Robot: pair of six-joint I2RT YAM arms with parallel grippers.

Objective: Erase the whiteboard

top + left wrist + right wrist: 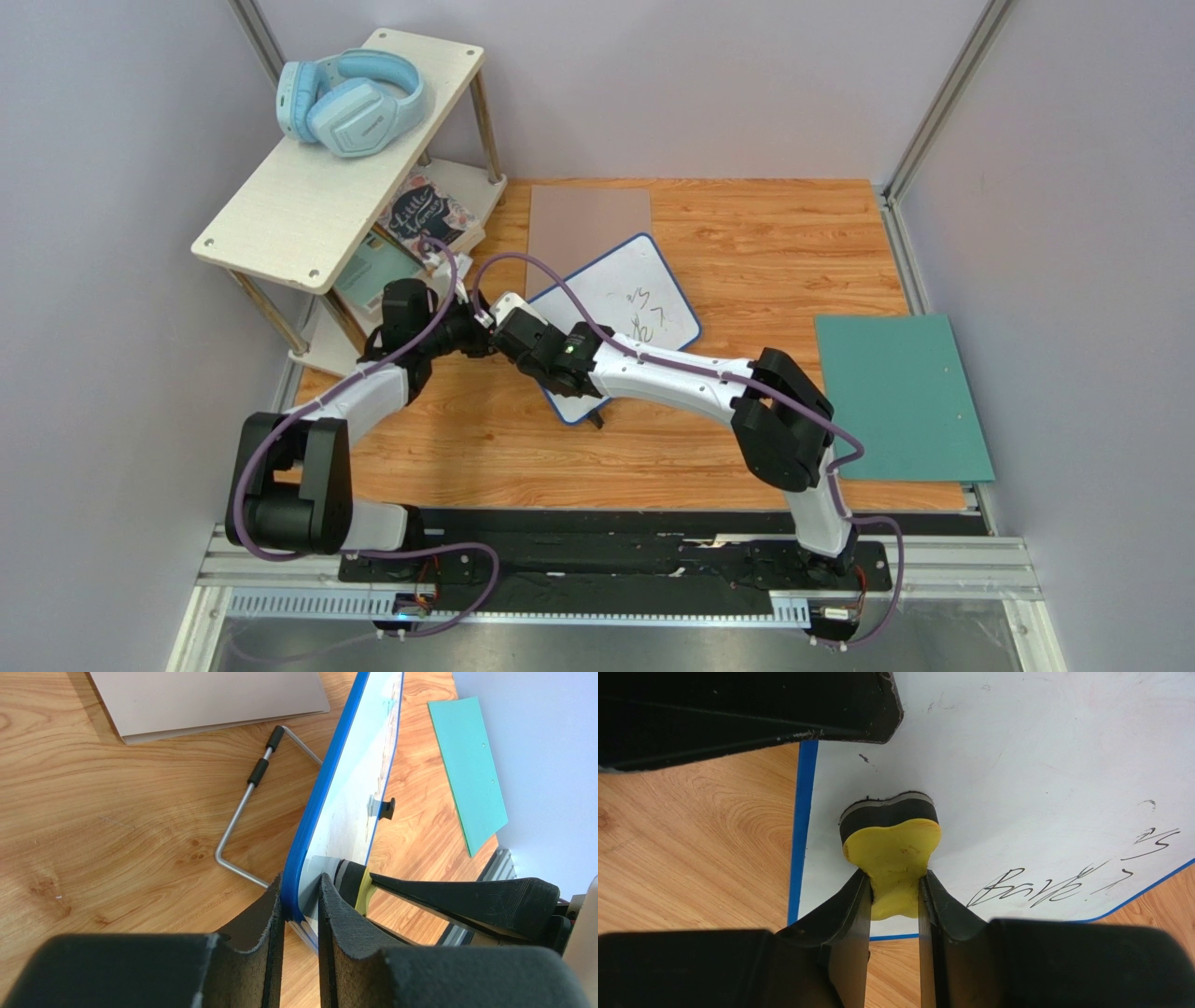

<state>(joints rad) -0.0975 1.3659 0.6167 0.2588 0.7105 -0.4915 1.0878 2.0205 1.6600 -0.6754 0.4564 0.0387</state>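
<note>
Currently, the whiteboard [617,287] is propped tilted on the wooden table [786,252], its blue rim pinched by the closed left gripper [302,889]. A yellow eraser [892,843] is clamped in the right gripper [894,882] and pressed to the board beside black handwriting [1046,885].

Black scrawl [1046,885] on the whiteboard [1032,763] is unreadable

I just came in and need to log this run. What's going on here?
Two robot arms are working on a whiteboard that is propped tilted on the wooden table. The left claw is clamped on the board's blue rim, holding it. The right claw grips a yellow eraser with its dark pad set against the white surface. Black handwriting near one edge is not yet wiped, so the erasing is unfinished.
</note>
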